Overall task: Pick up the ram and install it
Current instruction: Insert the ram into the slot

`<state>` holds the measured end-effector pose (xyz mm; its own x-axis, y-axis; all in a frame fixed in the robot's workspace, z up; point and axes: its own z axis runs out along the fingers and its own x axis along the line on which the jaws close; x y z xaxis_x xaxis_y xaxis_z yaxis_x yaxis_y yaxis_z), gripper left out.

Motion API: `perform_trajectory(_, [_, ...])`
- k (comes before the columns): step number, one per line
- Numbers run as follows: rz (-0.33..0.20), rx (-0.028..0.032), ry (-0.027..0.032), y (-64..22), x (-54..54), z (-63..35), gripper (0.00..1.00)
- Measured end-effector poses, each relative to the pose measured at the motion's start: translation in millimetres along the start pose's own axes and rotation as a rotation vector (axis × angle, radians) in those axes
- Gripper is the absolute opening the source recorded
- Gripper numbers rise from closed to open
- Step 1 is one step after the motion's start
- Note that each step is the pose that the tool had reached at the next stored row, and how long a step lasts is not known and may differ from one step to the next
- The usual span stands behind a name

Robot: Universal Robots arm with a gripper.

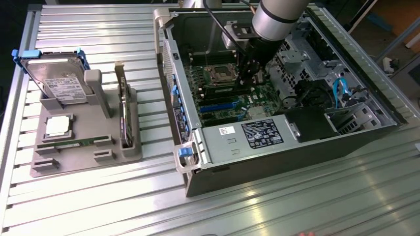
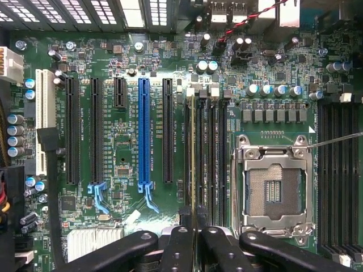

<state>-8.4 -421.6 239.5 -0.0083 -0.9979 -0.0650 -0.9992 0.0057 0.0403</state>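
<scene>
My gripper reaches down into the open computer case, over the green motherboard. In the wrist view its black fingers stand nearly together, and my gripper is shut on the ram. The ram shows edge-on as a thin yellow-green line. It runs along the memory slot farthest from the empty processor socket in the bank beside it. I cannot tell whether it is pushed fully into the slot.
On the exterior view's left a grey tray holds a hard drive, a dark expansion card on edge, a silver processor and a thin green board. Cables and a drive cage crowd the case's far side.
</scene>
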Motion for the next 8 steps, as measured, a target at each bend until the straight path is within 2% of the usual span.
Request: perform_trajectory(8, [0.0, 0.0, -0.0003, -0.1, 0.1, 1.7, 0.12])
